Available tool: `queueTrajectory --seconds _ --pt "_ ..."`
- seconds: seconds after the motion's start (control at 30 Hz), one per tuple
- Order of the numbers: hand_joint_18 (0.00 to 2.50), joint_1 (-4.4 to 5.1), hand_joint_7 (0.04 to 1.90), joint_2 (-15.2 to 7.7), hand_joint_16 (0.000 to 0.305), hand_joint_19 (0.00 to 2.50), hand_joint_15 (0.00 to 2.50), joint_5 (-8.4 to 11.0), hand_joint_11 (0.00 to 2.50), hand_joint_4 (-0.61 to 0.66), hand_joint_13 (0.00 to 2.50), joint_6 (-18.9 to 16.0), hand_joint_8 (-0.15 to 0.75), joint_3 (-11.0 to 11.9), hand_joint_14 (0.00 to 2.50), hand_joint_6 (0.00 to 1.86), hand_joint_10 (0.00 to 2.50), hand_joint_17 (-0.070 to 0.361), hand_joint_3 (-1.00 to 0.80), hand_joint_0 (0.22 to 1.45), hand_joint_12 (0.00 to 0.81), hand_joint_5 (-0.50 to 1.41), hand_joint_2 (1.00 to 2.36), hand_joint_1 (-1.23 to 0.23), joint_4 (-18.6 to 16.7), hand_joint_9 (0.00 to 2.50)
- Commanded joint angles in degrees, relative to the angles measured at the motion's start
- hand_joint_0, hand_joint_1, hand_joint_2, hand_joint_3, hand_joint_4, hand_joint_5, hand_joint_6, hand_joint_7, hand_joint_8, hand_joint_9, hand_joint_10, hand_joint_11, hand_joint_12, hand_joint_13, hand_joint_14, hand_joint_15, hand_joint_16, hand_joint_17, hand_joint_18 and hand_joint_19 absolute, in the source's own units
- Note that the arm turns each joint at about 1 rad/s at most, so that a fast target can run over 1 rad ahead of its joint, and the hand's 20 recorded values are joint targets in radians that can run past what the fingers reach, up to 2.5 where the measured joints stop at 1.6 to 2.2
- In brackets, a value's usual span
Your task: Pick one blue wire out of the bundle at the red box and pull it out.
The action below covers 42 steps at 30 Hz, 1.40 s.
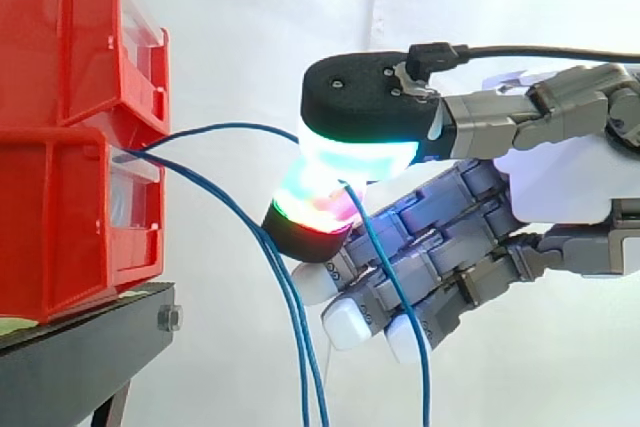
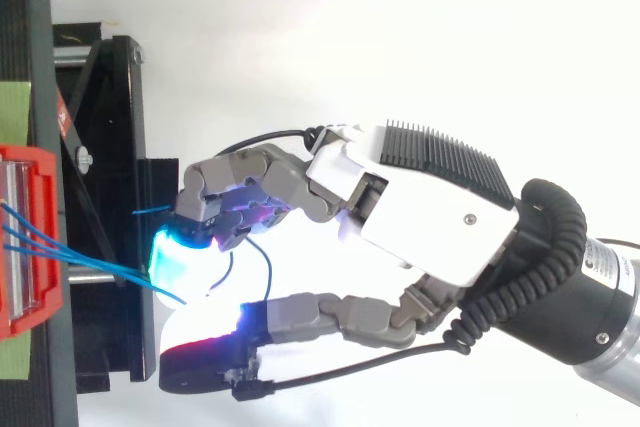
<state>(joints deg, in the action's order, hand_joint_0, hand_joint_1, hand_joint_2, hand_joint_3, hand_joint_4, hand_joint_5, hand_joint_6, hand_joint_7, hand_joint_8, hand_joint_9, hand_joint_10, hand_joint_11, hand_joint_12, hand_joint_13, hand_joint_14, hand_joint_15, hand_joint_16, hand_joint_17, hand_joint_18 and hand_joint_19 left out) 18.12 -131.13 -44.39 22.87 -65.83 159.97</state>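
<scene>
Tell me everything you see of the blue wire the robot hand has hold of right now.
The blue wire is thin, flexible and plastic-coated by its look. It leaves the front of the lower red bin, arcs up and across to the robot hand, where glowing fingertips pinch it, then hangs slack below them.

- Cannot follow the blue wires (image 1: 301,347) past the side view's bottom edge.
- Cannot see their ends inside the red bin (image 1: 60,217).
- Cannot make out where one blue wire (image 1: 385,267) sits between the hand's (image 1: 560,177) glowing pads (image 1: 355,162).
</scene>
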Motion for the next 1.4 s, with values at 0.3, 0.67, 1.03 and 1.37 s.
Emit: queueTrajectory --seconds 0.3,0.67,1.03,1.37 --pt "0.93 0.25 1.23 0.1 0.063 0.59 0.44 0.01 0.63 0.31 0.93 -0.1 0.411 0.0 0.01 0.87 0.01 0.142 -0.14 0.56 0.479 -0.11 1.02 -0.67 0.0 1.08" --pt "1.02 0.33 1.22 0.1 0.074 0.56 0.43 0.36 0.61 0.26 0.97 -1.9 0.46 0.0 0.01 0.89 0.01 0.166 -0.04 0.57 0.527 -0.1 1.01 -0.65 0.2 1.18" --pt "1.02 0.51 1.2 0.4 0.075 0.55 0.43 0.36 0.63 0.26 0.96 -7.0 0.475 0.0 0.01 0.89 0.01 0.169 -0.03 0.57 0.534 -0.09 1.0 -0.65 6.1 1.19" --pt "1.02 0.77 1.2 1.1 0.075 0.54 0.43 1.68 0.63 0.26 0.95 -12.7 0.478 0.0 0.01 0.9 0.01 0.17 -0.03 0.57 0.537 -0.09 1.0 -0.65 10.9 1.19"
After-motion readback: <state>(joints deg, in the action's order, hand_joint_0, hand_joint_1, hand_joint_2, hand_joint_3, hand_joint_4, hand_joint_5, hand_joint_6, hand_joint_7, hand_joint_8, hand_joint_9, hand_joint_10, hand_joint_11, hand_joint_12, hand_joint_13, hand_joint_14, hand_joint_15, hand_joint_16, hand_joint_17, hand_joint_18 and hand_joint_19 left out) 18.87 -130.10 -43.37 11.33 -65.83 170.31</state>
